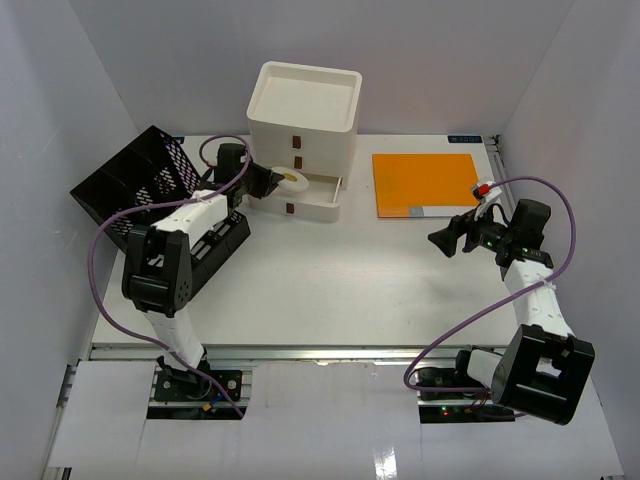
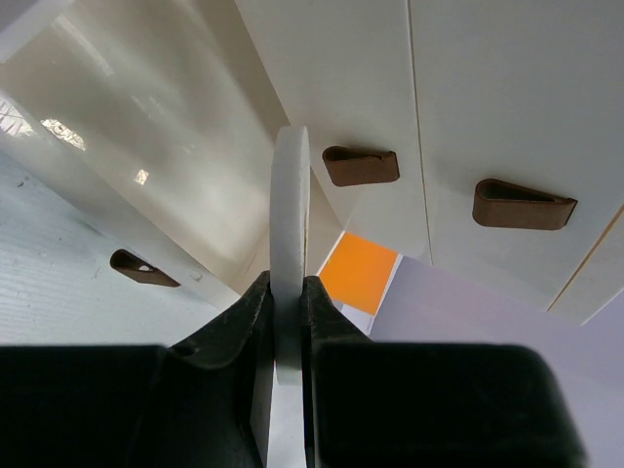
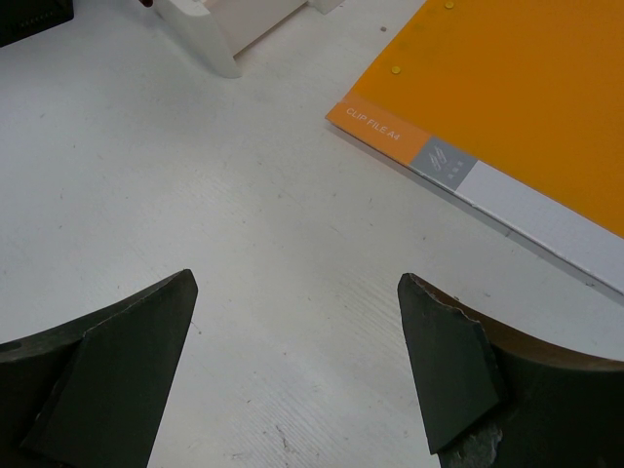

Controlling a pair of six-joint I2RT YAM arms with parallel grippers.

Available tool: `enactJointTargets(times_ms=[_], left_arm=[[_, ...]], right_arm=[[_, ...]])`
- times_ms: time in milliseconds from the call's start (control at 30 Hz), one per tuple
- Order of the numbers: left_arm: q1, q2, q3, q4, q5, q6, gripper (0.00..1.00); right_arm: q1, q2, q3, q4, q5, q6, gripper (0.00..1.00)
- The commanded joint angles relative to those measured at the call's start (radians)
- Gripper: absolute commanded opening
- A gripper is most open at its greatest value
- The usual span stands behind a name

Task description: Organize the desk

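Note:
The desk (image 1: 330, 290) is a white tabletop between white walls. My left gripper (image 1: 272, 181) is shut on a white tape roll (image 1: 291, 179) and holds it over the open bottom drawer (image 1: 315, 200) of a white drawer box (image 1: 303, 110). In the left wrist view the roll (image 2: 290, 214) stands edge-on, pinched in the gripper (image 2: 290, 292), in front of the box's brown handles (image 2: 361, 166). My right gripper (image 1: 447, 240) hovers open over bare desk (image 3: 195, 175), just near of an orange clip file (image 1: 425, 184). Nothing lies between its fingers (image 3: 297, 283).
A black mesh file rack (image 1: 140, 185) leans at the back left. A black tray (image 1: 215, 245) lies under my left arm. The orange file (image 3: 526, 88) lies flat at the back right, also seen past the roll (image 2: 358, 273). The drawer's corner (image 3: 224, 39) shows far left.

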Motion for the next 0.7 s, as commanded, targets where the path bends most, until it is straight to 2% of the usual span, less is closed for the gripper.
enactJointTargets(times_ms=[0,233,667], left_arm=[[0.004,-0.094,-0.018,-0.016,-0.017,0.006,0.0],[0.008,-0.064,0.003,-0.018,-0.017,0.011,0.0],[0.008,0.104,0.167,-0.069,-0.015,-0.009,0.0]], right_arm=[[-0.004,-0.002,-0.01,0.048,-0.006,0.009,0.9],[-0.004,-0.004,-0.01,0.048,-0.004,0.009,0.9],[-0.005,-0.007,-0.007,0.047,-0.005,0.012,0.9]])
